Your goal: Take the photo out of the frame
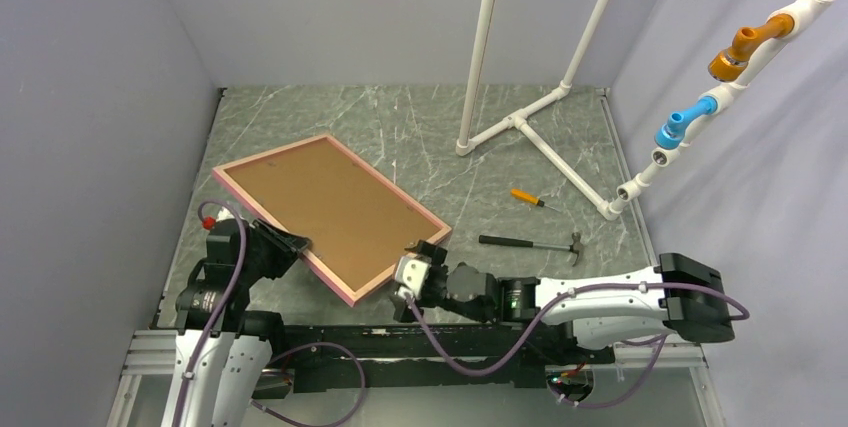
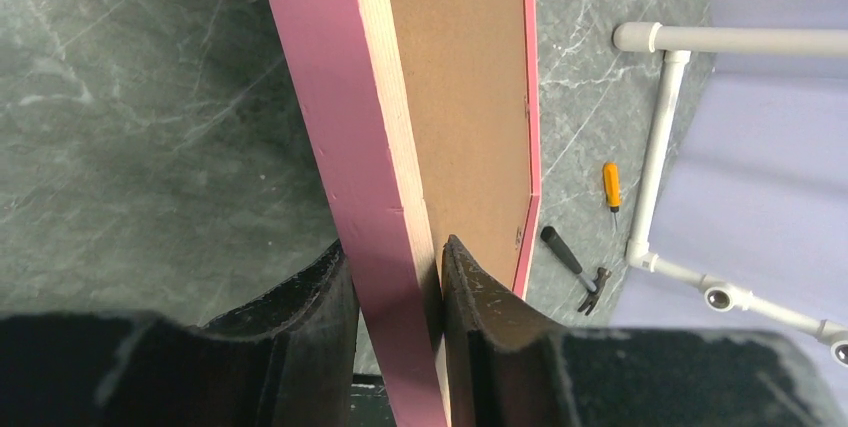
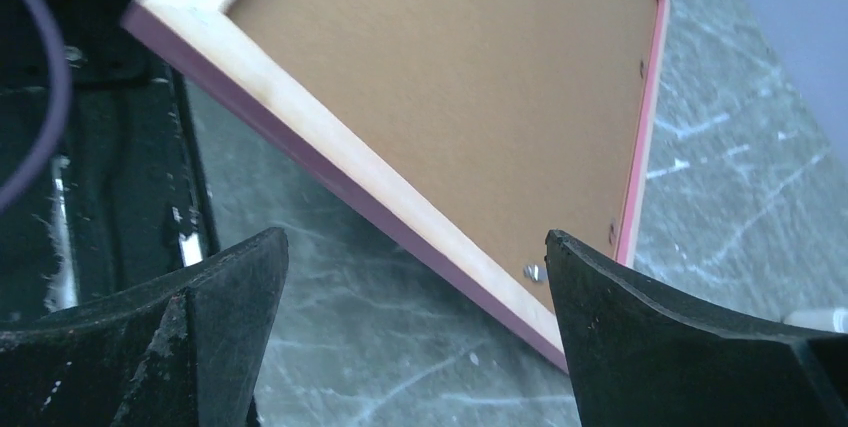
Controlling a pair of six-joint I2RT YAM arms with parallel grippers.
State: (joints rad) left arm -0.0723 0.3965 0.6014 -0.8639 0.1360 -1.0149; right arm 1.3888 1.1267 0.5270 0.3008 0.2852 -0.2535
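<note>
The left end effector (image 2: 395, 252) squeezed the frame (image 1: 388, 185), the right end effector (image 3: 415, 247) was wide open, and the brown back (image 1: 325, 207) was still on, so the photo was not out.

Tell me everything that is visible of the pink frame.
The frame is a large, thin rectangle held back-up and tilted over the grey marbled table. Its outer sides are pink; the back of its narrow border looks like pale bare wood. A brown backing board fills it, with small metal tabs near one corner. The left gripper is shut on its near long edge, one finger on each side of the border. The right gripper is open by the near right corner, not touching it.
</note>
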